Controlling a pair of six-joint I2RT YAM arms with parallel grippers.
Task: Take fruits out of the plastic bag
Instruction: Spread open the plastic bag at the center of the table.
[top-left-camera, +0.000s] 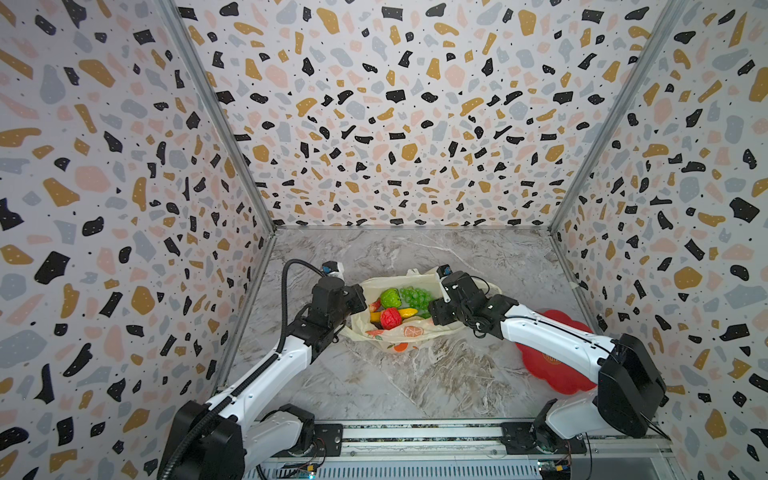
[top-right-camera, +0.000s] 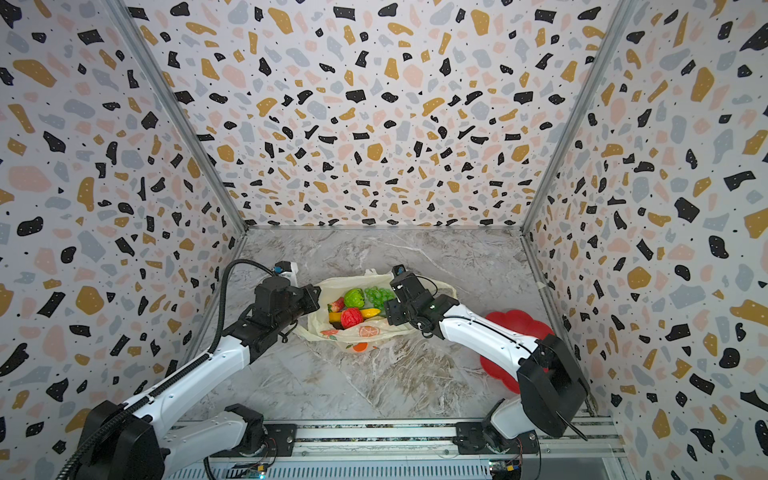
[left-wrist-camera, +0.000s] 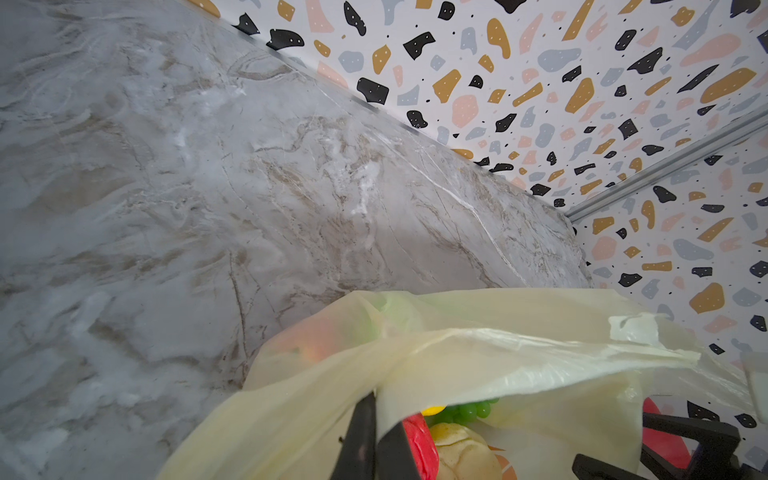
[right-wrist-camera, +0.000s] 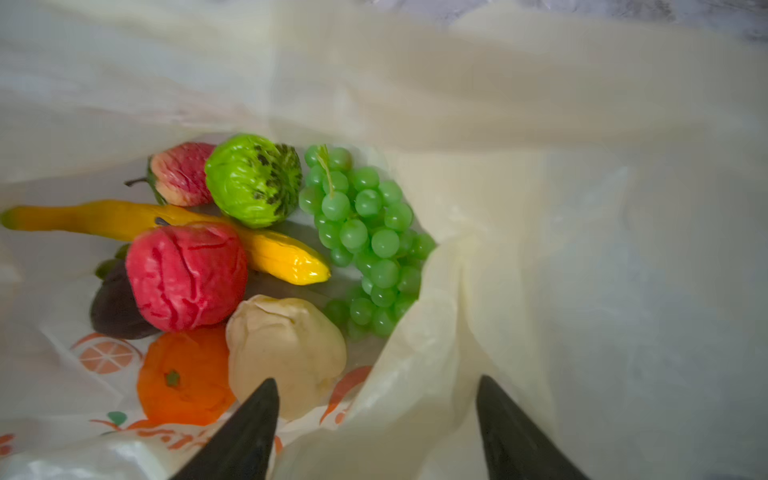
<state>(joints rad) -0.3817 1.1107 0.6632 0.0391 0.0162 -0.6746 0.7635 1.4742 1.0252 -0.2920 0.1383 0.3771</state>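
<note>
1. You have the thin, pale yellow translucent plastic bag (top-left-camera: 419, 338) with orange fruit prints lying on the grey marble-pattern tabletop (top-left-camera: 415, 386), between the two arms. Its mouth is spread wide towards the camera head.
2. Left gripper (left-wrist-camera: 376, 411): your fingers are pressed together on the bag's rim film, and the edge of the mouth is held up at that side.
3. Right gripper (right-wrist-camera: 378, 386): the two black fingertips (right-wrist-camera: 257, 419) stand well apart, with nothing clamped. A loose fold of the bag wall rises between them. The tips sit at the bag's mouth, just beside the beige pear-like piece (right-wrist-camera: 286, 345).
4. All the fruits are inside the bag:
   - the long yellow banana (right-wrist-camera: 282, 253) lies under the wrinkled red apple (right-wrist-camera: 187, 274);
   - the round green citrus (right-wrist-camera: 253, 178) touches the reddish strawberry (right-wrist-camera: 180, 172);
   - the green grape bunch (right-wrist-camera: 365, 228) lies against the bag wall;
   - the orange (right-wrist-camera: 183, 374) touches the pear-like piece;
   - a dark purple piece (right-wrist-camera: 112, 307) is half hidden under the apple, and you cannot tell what it is.
5. The red flower-shaped plate (top-left-camera: 540, 365) lies on the table on your right side, well apart from the bag and partly hidden under the right arm.
</note>
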